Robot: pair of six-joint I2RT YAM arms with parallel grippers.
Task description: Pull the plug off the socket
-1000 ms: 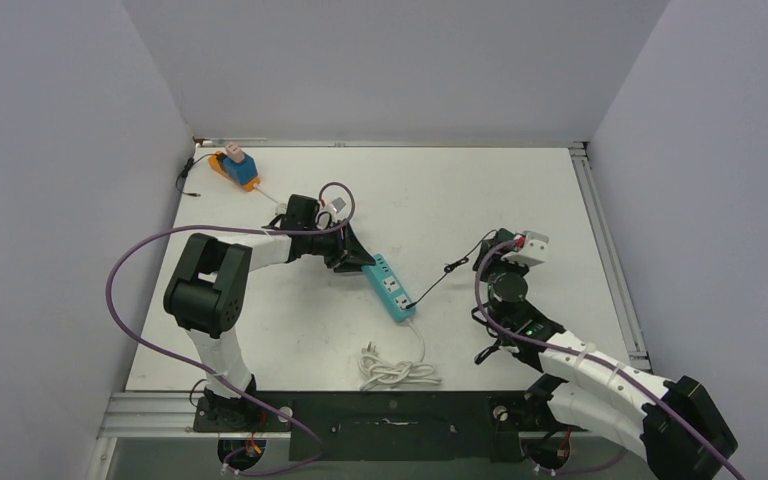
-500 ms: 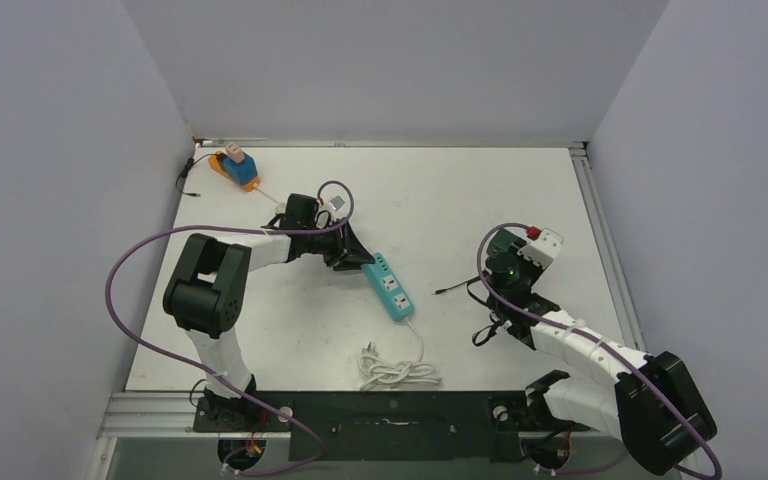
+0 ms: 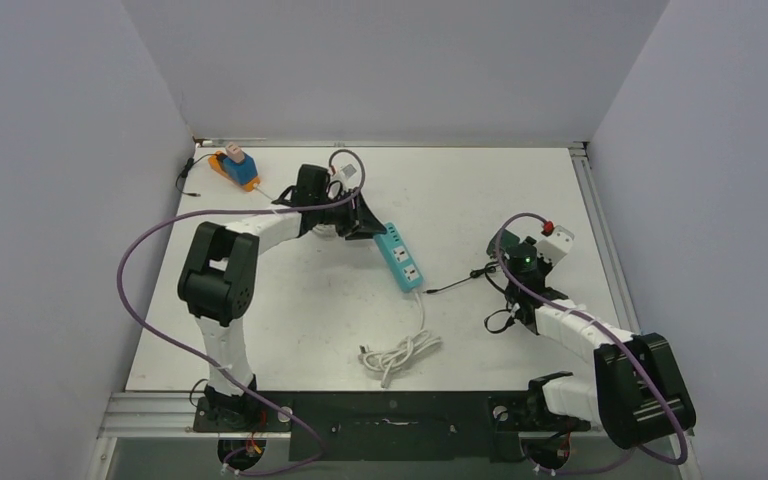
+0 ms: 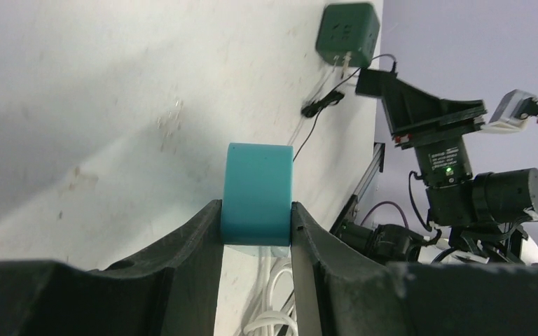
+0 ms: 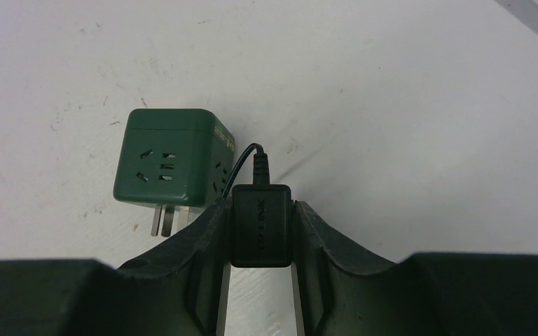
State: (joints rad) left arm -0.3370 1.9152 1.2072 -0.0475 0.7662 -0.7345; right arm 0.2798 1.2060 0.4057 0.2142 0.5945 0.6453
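White table [image 3: 480,190] between grey walls [image 3: 390,70] carries plugged socket [image 3: 217,166].

Top view: even, diffuse overhead light; sharp throughout; faint soft shadows on the white desk [image 3: 480,190] | Left wrist: broad grey shadow band across the desk; near jaws dark, slightly soft | Right wrist: bright, evenly lit desk, scuffs crisp; jaws almost black, underexposed

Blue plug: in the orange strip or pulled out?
In. Top view shows the plug seated on the orange socket in the far left corner, nothing gripping it.
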